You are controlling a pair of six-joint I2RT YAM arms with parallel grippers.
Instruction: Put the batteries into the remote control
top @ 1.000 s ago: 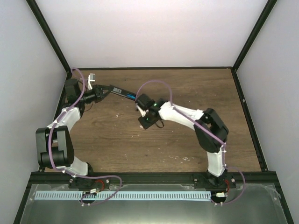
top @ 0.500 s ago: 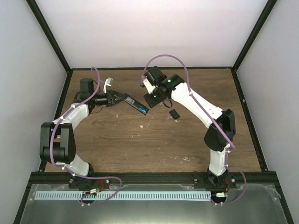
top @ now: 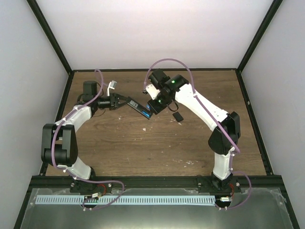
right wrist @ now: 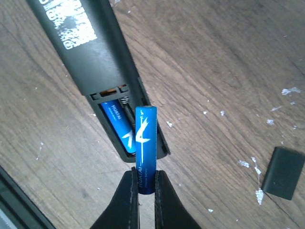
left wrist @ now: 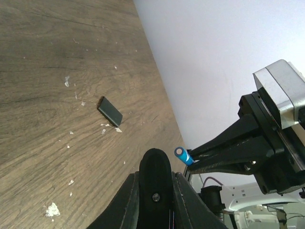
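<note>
Scuffed brown wooden table [top: 143,148] lies under the long slim black remote control [top: 138,107], which the left tool [top: 121,101] clamps mid-frame, raised. Closed on its end, the right tool [right wrist: 145,180] pinches a light, slick, rigid bright-blue battery [right wrist: 145,133] beside the seated blue battery [right wrist: 116,125]. Since half a second ago it has neared the bay.

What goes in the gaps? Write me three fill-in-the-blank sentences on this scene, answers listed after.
1. The right gripper is shut on the held battery, coloured ____.
2. The remote control, gripped by the left gripper, has its compartment ____.
3. Only ____ seated battery lies inside it.
Missing words: blue; open; one.
</note>
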